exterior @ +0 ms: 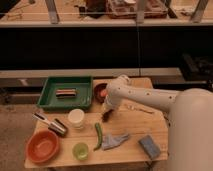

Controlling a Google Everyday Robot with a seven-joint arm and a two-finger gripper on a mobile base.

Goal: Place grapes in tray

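Observation:
The green tray (50,101) lies at the back left of the wooden table, with a small dark oblong object in its middle. My gripper (106,113) hangs from the white arm just right of the tray's near right corner, low over the table in front of the dark red bowl (97,89). A small dark lump, which looks like the grapes (105,118), sits right at the gripper's tip. I cannot tell whether it is held or resting on the table.
The dark red bowl holds an orange fruit (102,93). A white cup (76,119), green chili (98,135), grey cloth (115,141), blue sponge (149,146), small green cup (80,150), orange bowl (42,147) and metal can (54,125) are spread over the table.

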